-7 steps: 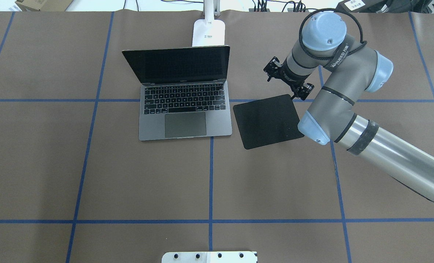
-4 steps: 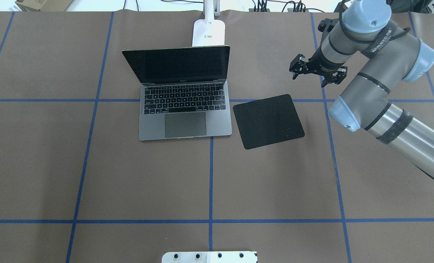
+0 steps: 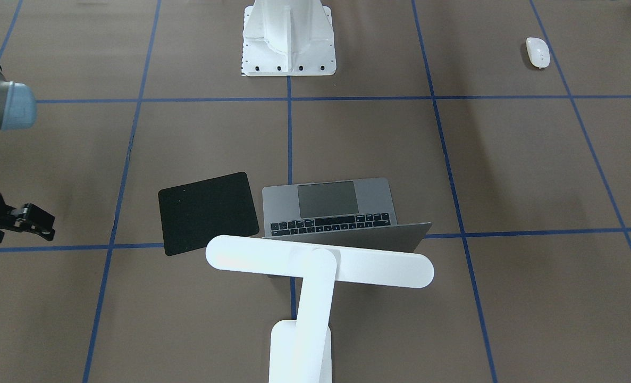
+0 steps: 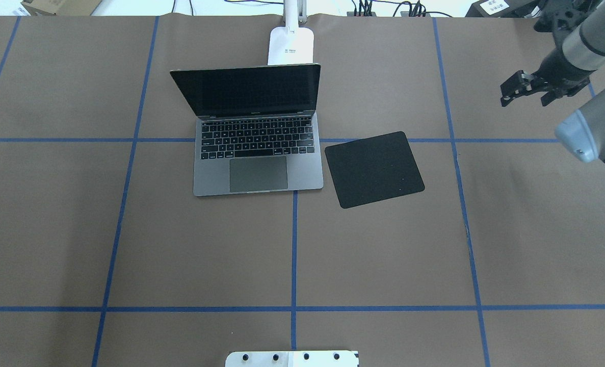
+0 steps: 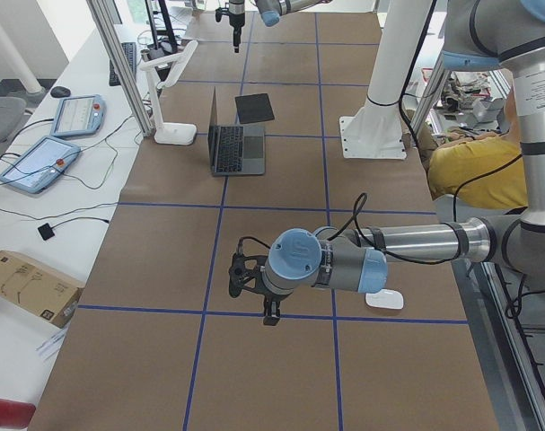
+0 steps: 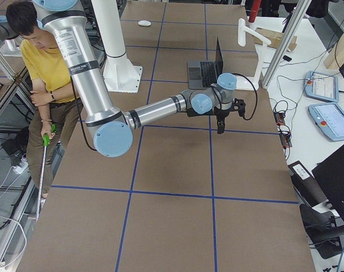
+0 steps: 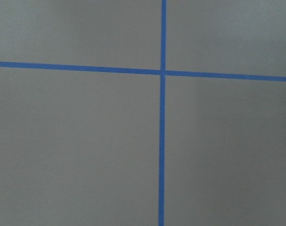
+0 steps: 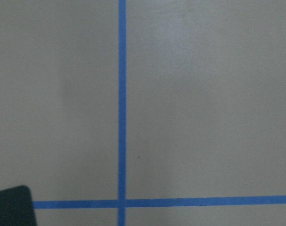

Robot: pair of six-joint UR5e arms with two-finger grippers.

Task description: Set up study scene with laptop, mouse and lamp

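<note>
We see the thin space-grey metal laptop (image 4: pixel 259 176) open at the far middle of the brown-covered table (image 4: pixel 180 244). The flat black square pad (image 4: pixel 373 168) lies just beside it on the right. The overhead view shows only the rectangular base of the white T-shaped desk lamp (image 3: pixel 315 263), behind the lid. The front-facing view shows its long bar crossing above the lid.

The small glossy white oval mouse (image 3: pixel 537 52) is outside the overhead view. The front-facing view places it on the robot's left, at the near edge, well apart from the laptop.

The right end effector (image 4: pixel 527 93) hangs over bare table right of the pad, fingers spread, holding nothing. The left end effector (image 5: pixel 254 292) shows only in the left side view, near the mouse, and it is wide open. Its wrist view shows only crossed blue tape.
</note>
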